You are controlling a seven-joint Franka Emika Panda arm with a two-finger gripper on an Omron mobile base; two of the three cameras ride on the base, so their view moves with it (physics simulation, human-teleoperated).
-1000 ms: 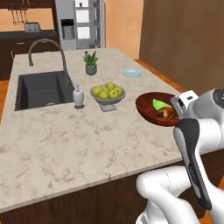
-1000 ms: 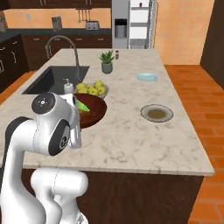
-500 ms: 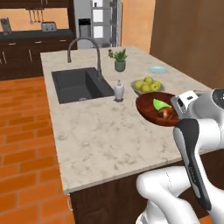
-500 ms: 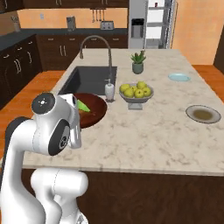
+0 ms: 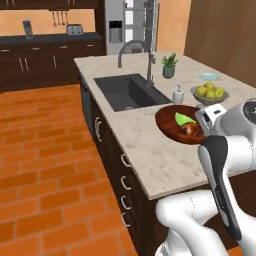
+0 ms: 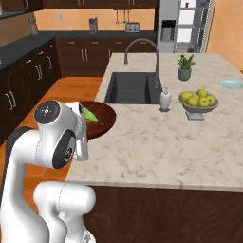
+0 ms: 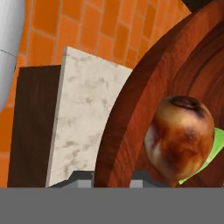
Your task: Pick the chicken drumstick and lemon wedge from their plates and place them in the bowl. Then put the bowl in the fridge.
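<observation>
Pinched shut on the rim of the bowl [image 5: 179, 126], carried level past the counter [image 5: 150, 150] edge so chicken drumstick [image 7: 179, 138] and lemon wedge [image 5: 184, 119] stay inside; probably fridge-bound [image 5: 131, 25].

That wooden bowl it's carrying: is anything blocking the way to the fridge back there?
The island counter blocks the straight way. The claw is shut on the bowl's rim, beside the island counter. Open orange floor runs along the counter toward the fridge at the far wall, whose door looks open.
</observation>
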